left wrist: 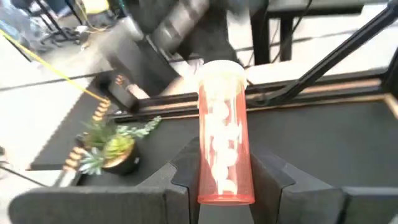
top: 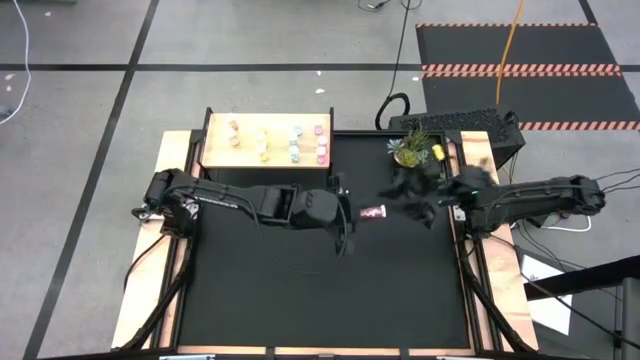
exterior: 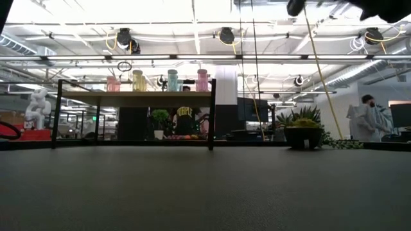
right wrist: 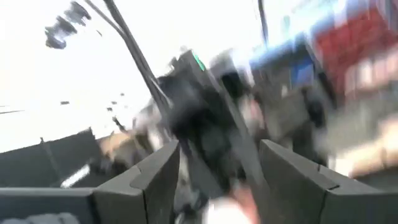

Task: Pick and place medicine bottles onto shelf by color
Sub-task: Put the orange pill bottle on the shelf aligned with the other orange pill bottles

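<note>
My left gripper (top: 352, 212) is over the middle of the black table, shut on a red medicine bottle (left wrist: 225, 143) with a white cap (left wrist: 221, 71); the bottle also shows in the high view (top: 373, 211). My right gripper (top: 408, 198) is open just to the right of the bottle, facing it, its fingers wide apart in the right wrist view (right wrist: 217, 171). The pale wooden shelf (top: 268, 158) stands at the far left on black legs. Several pink, yellow and teal bottles (exterior: 172, 80) stand on it. My left gripper pinches the bottle's red body near its bottom end (left wrist: 217, 186) between its two fingers. The fingers come level from the table's left and lie along the bottle. The bottle is level, clear of the table, its cap end pointing toward the table's right.
A small potted plant (top: 410, 150) stands at the far right of the table, close behind my right gripper. Wooden rails (top: 150, 280) run along the left and right sides. Dark boxes and cables (top: 460, 125) lie beyond the far right corner.
</note>
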`<state>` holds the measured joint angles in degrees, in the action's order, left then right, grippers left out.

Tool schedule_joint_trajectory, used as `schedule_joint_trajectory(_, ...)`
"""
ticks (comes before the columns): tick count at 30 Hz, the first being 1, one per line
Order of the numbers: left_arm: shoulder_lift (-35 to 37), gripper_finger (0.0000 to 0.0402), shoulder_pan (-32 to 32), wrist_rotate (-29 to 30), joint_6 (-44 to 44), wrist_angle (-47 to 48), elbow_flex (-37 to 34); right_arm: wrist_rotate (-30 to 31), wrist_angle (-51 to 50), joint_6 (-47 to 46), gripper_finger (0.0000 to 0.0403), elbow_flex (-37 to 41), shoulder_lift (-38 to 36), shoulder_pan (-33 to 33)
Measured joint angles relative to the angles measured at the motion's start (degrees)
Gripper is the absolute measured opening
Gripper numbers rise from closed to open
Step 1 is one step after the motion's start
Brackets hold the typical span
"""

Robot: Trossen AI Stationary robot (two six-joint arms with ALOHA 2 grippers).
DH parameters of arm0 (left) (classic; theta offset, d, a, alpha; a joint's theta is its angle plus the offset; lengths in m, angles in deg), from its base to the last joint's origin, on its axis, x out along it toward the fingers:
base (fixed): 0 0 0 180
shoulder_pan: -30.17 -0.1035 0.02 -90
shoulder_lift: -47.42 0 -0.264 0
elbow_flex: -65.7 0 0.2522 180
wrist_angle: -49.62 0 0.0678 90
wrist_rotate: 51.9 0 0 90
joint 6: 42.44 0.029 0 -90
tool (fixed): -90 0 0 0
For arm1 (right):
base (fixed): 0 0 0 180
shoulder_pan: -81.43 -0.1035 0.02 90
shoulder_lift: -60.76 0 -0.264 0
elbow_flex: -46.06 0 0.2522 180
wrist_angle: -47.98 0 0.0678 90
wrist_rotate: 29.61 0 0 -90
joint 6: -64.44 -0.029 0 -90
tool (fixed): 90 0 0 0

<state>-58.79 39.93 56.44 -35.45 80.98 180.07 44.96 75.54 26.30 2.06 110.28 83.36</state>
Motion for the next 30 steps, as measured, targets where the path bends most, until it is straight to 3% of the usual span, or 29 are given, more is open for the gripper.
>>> schedule_joint_trajectory(7, 2.8, 0.0106, -2.8, -5.7, -5.6, -9.2, -0.2, 3.8, 16.8, 13.2, 0.0226, 0.0, -1.2, 0.0)
schedule_joint_trajectory(15, 2.8, 0.0107, -6.8, -17.7, -12.1, -23.1, -0.1, 4.0, 14.2, 15.4, 0.0227, 0.0, -1.9, -0.1)
schedule_joint_trajectory(20, 1.8, 0.0108, -8.6, -23.2, -17.3, -25.6, -0.1, 9.9, 15.5, 23.0, 0.0227, 0.0, -2.0, -0.1)
schedule_joint_trajectory(26, 0.9, 0.0108, -9.6, -26.0, -20.3, -26.2, -0.1, 11.0, 15.0, 30.9, 0.0226, -2.2, -1.4, -0.2)
schedule_joint_trajectory(30, 0.7, 0.0108, -10.2, -26.0, -21.2, -26.1, -0.1, 7.0, 14.4, 30.5, 0.0226, -5.4, 0.5, -0.2)
